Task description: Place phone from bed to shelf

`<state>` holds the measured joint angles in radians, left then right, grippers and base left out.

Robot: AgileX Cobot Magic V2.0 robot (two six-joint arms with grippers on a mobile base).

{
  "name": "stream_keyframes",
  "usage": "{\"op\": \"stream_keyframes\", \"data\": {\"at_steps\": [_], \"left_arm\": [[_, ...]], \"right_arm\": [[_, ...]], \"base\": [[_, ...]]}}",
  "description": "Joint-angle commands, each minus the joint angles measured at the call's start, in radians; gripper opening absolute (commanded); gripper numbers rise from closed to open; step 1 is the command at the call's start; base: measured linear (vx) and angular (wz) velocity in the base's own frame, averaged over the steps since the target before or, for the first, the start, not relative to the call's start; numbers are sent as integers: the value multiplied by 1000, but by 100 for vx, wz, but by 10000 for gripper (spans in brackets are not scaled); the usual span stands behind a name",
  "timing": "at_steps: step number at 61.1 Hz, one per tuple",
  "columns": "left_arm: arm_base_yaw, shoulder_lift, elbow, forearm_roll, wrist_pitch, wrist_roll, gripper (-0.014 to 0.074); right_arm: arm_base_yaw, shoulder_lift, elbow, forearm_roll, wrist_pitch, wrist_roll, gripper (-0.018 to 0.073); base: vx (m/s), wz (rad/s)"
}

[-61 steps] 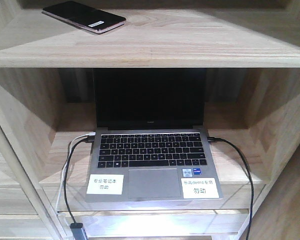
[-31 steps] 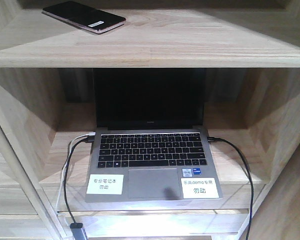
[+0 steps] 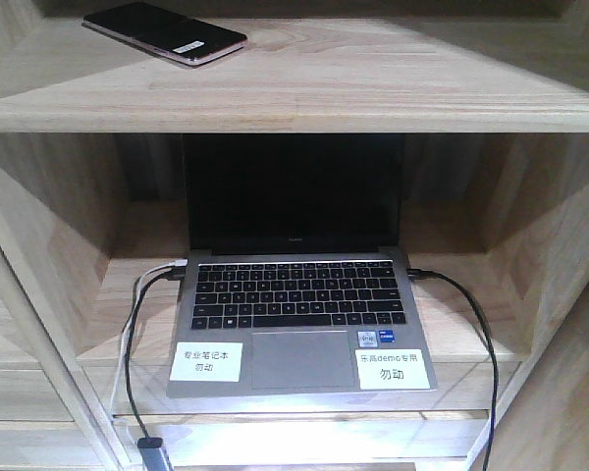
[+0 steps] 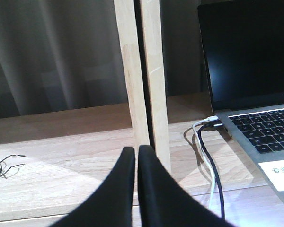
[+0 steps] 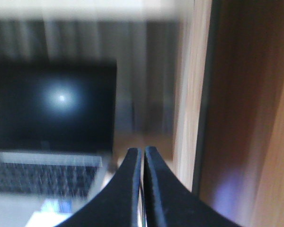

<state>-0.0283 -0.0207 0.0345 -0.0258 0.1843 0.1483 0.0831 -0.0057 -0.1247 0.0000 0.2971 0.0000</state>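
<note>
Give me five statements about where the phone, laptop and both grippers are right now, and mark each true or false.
1. The phone lies on the upper board of the shelf. True.
2. The laptop is closed. False: its lid is up, with the screen dark and the keyboard showing.
3. The left gripper is shut and holds nothing. True.
4. The right gripper is clamped on the phone. False: its fingers are together and empty, and the phone is not in that view.
5. No cables are plugged into the laptop. False: cables run into its left side and a black one into its right.
</note>
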Motion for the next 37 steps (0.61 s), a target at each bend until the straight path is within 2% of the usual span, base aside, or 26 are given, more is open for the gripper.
{"op": "stream_keyframes", "data": {"at_steps": [1,11,23,37], "left_arm": [[-3,-4,-23,-9,-72,-6,1],[-3,-4,-23,-9,-72,-6,1],[-3,-4,-23,-9,-72,-6,1],[-3,-4,-23,-9,-72,-6,1]], "right_arm": [[-7,-18,43,-11,-136,-11,-6],[-7,-17,161,-11,-290,0,-6],[-15,-17,157,-14,-280,-21,-6],[-112,-17,157,-11,-289,0,-6]], "base": [[0,0],[0,0],[0,0],[0,0]]}}
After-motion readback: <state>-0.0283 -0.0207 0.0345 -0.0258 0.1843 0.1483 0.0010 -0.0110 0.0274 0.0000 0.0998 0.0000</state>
